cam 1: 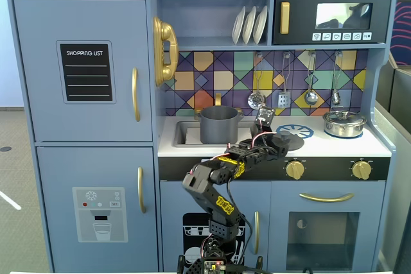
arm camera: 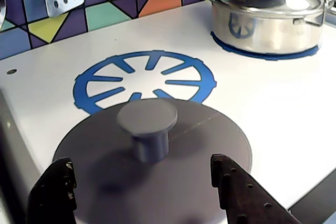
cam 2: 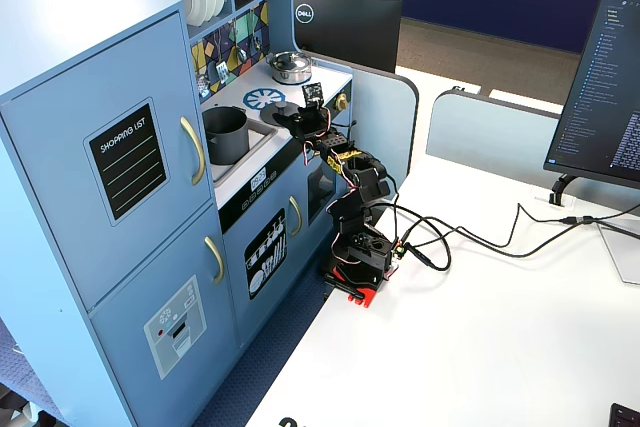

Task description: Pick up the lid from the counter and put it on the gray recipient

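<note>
The dark gray lid [arm camera: 210, 140] lies flat on the white counter, its knob [arm camera: 147, 120] upright, partly over the near edge of a blue burner ring [arm camera: 144, 77]. My gripper [arm camera: 142, 184] is open, just above the lid's near part. Its black fingers [arm camera: 52, 192] stand on either side of the knob and short of it, touching nothing. In a fixed view the lid [cam 1: 294, 141] sits at the counter's front with the gripper [cam 1: 280, 139] at its left edge. The gray pot [cam 1: 219, 124] stands in the sink to the left, uncovered; it also shows in the other fixed view [cam 2: 226, 134].
A shiny silver pot with its own lid [cam 1: 344, 122] stands on the right burner [arm camera: 268, 19]. Utensils [cam 1: 283, 99] hang on the tiled back wall. Yellow knobs [cam 1: 295, 169] line the front panel. The counter's front edge [arm camera: 315, 192] is close to the lid.
</note>
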